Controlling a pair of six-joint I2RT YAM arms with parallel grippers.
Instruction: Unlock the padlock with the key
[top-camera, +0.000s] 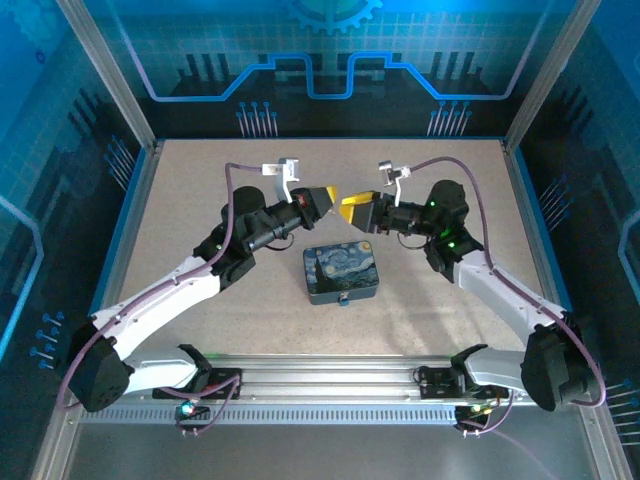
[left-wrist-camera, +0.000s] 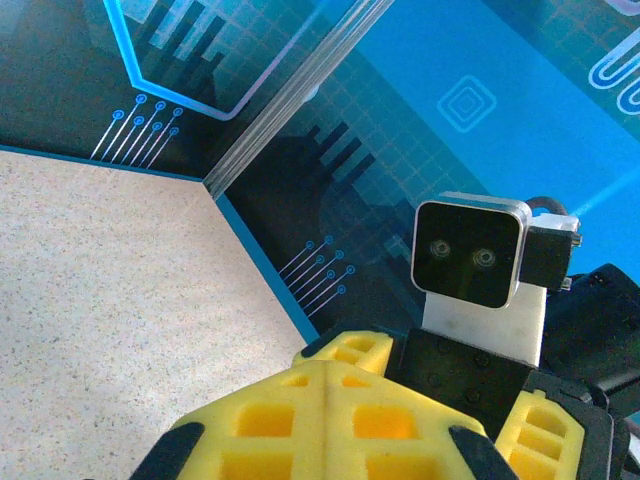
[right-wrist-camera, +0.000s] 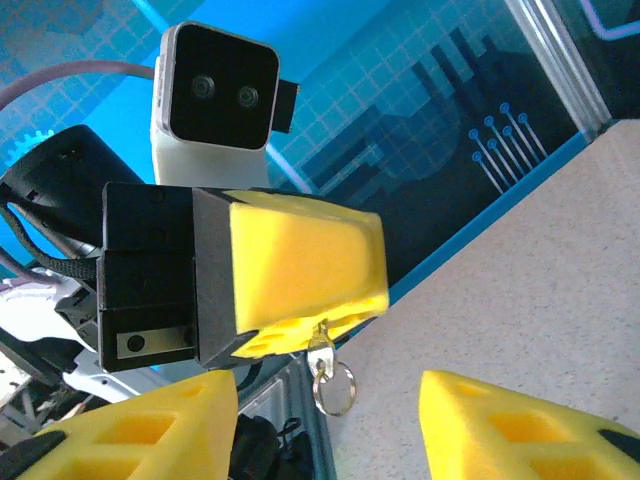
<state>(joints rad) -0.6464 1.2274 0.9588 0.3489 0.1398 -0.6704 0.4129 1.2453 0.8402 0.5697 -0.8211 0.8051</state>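
My left gripper (top-camera: 325, 197) hangs over the middle of the table, its yellow pads (left-wrist-camera: 330, 400) pressed together. In the right wrist view the left gripper (right-wrist-camera: 300, 270) is shut on the small metal key (right-wrist-camera: 320, 345). The key's head and thin ring (right-wrist-camera: 333, 388) hang below the pads. Facing it almost tip to tip, my right gripper (top-camera: 358, 208) is open, with its fingers (right-wrist-camera: 130, 430) spread either side of the dangling key and not touching it. A tiny bluish padlock (top-camera: 345, 300) sits at the front edge of the tin, below both grippers.
The Starry Night tin (top-camera: 343, 272) lies flat on the speckled table (top-camera: 200, 180), just in front of the two grippers. Blue-printed walls and aluminium posts (top-camera: 105, 75) enclose the table. The right wrist camera housing (left-wrist-camera: 470, 250) is close ahead of my left fingers.
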